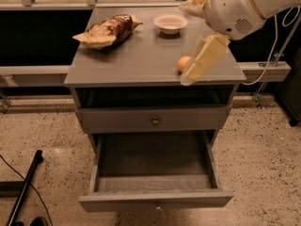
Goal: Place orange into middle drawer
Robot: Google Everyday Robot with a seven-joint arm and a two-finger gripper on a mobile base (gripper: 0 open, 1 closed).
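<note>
The orange sits on the grey cabinet top near its front right. My gripper hangs down from the white arm well above the orange and covers its right side in this view. The middle drawer is pulled out wide at the bottom of the cabinet, and its dark floor is bare.
A brown-and-yellow snack bag lies at the back left of the top, and a white bowl at the back middle. A closed drawer front with a round knob sits above the open drawer. A black bar lies on the floor at left.
</note>
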